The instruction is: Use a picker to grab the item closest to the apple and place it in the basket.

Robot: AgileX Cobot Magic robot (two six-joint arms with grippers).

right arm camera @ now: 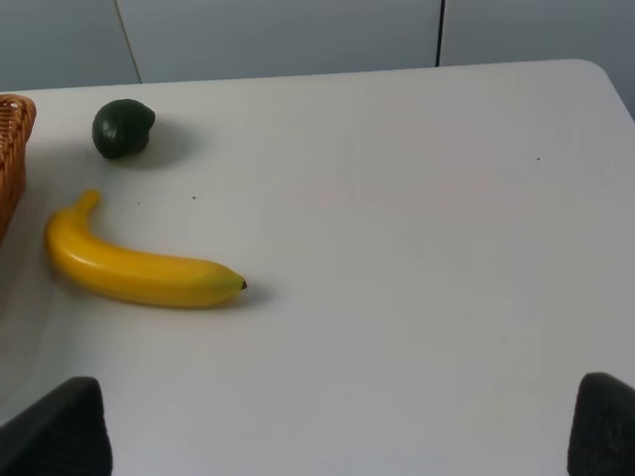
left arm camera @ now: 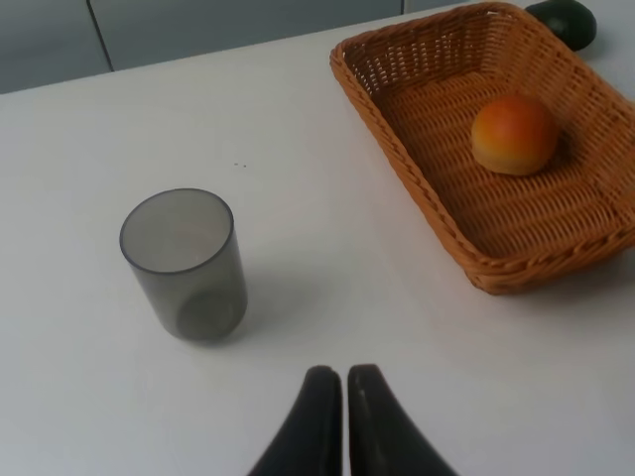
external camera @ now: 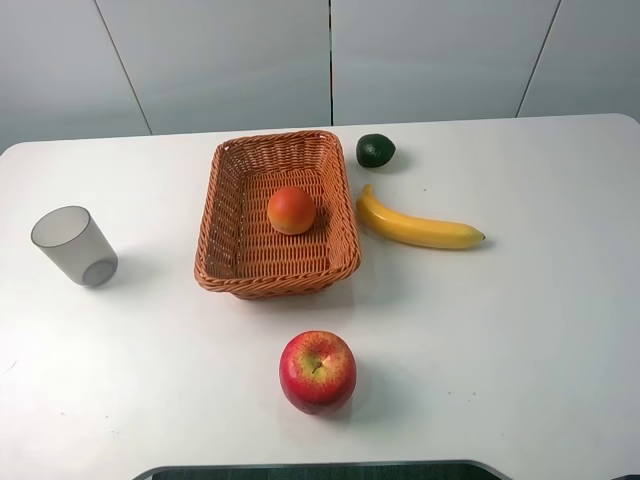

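Note:
The red apple (external camera: 317, 372) rests near the table's front edge, in the exterior view only. Behind it stands the wicker basket (external camera: 232, 262), holding an orange fruit (external camera: 291, 210). To the basket's right lie a yellow banana (external camera: 418, 228) and a dark green avocado (external camera: 376, 150). Neither gripper shows in the exterior view. My left gripper (left arm camera: 344, 375) is shut with nothing in it, above bare table, short of the cup (left arm camera: 187, 266) and the basket (left arm camera: 427, 188). My right gripper (right arm camera: 332, 397) is wide open, hovering short of the banana (right arm camera: 139, 273) and avocado (right arm camera: 123, 127).
A translucent grey cup (external camera: 75, 246) stands upright at the table's left. The white table (external camera: 520, 330) runs bare to the right of the banana. A wall of grey panels rises behind the far edge.

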